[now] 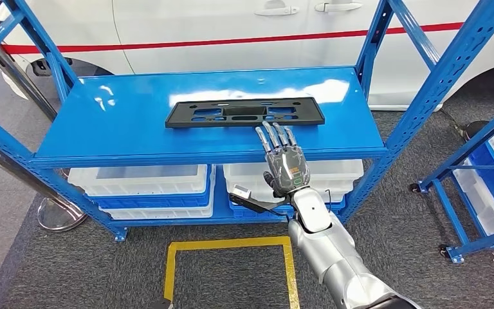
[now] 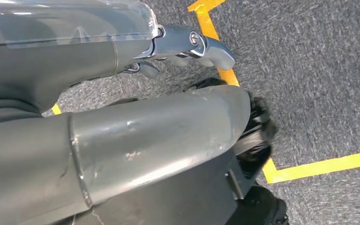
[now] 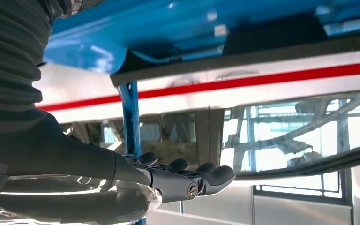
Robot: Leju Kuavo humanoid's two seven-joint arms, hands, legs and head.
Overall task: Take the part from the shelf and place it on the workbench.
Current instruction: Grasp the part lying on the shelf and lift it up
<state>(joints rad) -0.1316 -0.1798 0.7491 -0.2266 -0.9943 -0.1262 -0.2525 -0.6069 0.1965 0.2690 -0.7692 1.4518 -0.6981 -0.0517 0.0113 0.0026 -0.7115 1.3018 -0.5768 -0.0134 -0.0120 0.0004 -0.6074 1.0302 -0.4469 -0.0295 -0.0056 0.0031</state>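
The part, a flat black perforated plate, lies on the top deck of the blue shelf, about midway between its front and back, long axis running left to right across the robot's front. The right hand is extended over the deck's front edge, fingers straight and apart, holding nothing; its fingertips stop just short of the plate's near edge, below its right half. The plate thus lies directly ahead of this hand. The left hand hangs over the carpet, well away, apparently empty; its finger posture is hard to judge. The workbench is not identifiable.
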